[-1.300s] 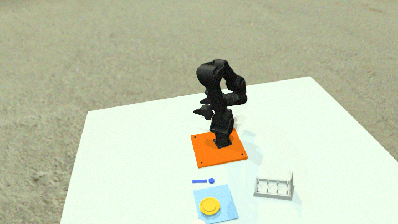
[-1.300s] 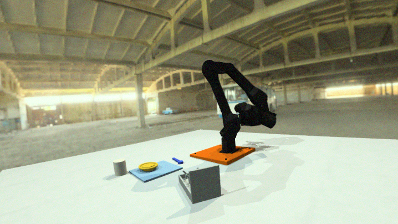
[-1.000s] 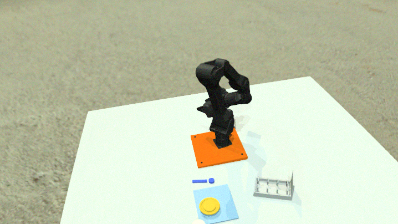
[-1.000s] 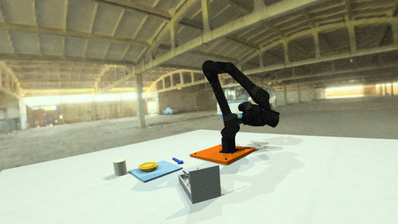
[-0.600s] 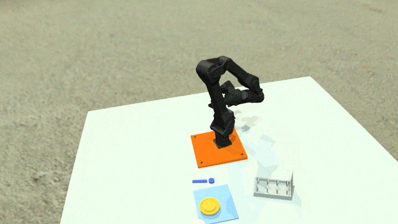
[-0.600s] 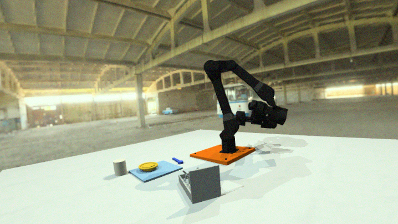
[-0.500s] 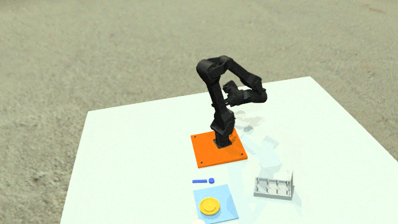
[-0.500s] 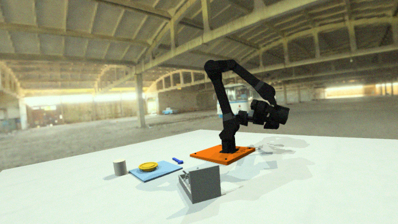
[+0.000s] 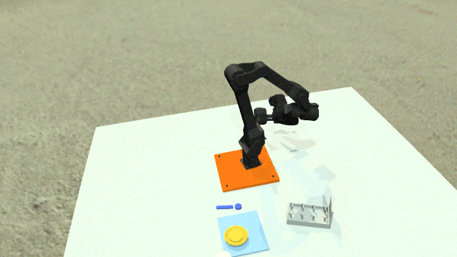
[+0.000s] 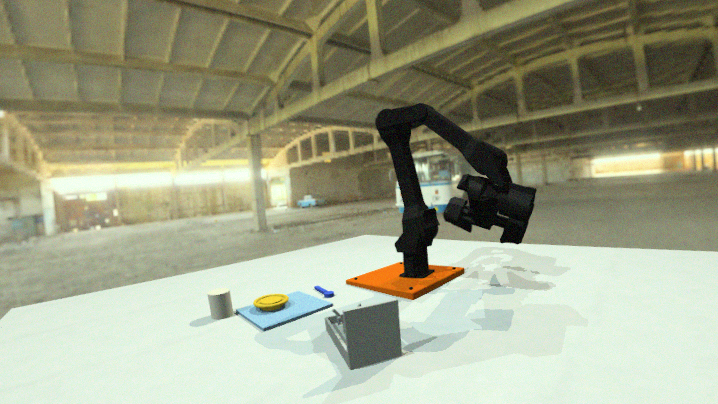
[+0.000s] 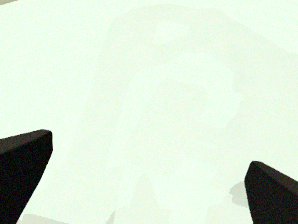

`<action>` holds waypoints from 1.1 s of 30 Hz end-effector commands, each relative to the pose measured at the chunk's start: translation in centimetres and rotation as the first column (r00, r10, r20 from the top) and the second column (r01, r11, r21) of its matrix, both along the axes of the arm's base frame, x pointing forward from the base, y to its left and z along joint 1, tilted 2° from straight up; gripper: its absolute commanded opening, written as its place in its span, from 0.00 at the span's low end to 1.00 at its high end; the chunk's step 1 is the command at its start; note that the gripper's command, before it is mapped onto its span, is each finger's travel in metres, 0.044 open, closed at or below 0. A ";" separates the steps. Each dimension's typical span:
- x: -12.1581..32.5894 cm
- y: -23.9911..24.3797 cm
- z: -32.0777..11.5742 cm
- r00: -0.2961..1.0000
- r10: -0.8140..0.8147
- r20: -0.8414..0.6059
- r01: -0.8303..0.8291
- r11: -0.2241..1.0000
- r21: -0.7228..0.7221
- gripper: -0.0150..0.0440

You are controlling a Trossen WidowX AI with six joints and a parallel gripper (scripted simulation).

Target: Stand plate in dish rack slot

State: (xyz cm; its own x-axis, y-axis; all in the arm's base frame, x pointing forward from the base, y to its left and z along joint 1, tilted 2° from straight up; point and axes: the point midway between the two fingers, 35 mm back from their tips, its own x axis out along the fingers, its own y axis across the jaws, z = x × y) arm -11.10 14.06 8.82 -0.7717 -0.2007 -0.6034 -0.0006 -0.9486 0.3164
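The yellow plate (image 9: 235, 235) (image 10: 271, 301) lies flat on the light blue mat (image 9: 255, 222) (image 10: 305, 303). The grey dish rack (image 9: 308, 222) (image 10: 372, 334) stands on the table to the right of the mat in the top view, with short rails in it and a tall panel at one end. No plate is in the rack. My gripper (image 9: 268, 107) (image 11: 152, 158) is open and empty. It hangs high above the table, behind the arm's base in the top view, far from plate and rack. The wrist view shows only bare table and shadows between the fingers.
The arm stands on an orange base plate (image 9: 233, 177) (image 10: 384, 283). A small blue utensil (image 9: 224, 207) (image 10: 323, 291) lies between base and mat. A pale cylinder (image 9: 223, 254) (image 10: 220, 305) stands beside the mat's far side from the base.
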 end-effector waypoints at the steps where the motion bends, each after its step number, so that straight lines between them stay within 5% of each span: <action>1: 1.5 1.4 -0.3 0.995 -0.093 0.047 0.095 0.995 -0.030 0.93; 16: 9.2 5.5 -0.6 0.863 -0.455 0.219 0.483 0.871 -0.095 0.93; 33: 19.8 6.1 -0.7 0.523 -0.749 0.407 0.843 0.526 -0.116 0.93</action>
State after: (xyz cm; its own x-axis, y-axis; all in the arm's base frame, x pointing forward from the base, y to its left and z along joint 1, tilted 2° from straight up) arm 6.88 20.29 8.24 -0.5301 0.2132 -0.8207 -0.8000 -0.4466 0.4007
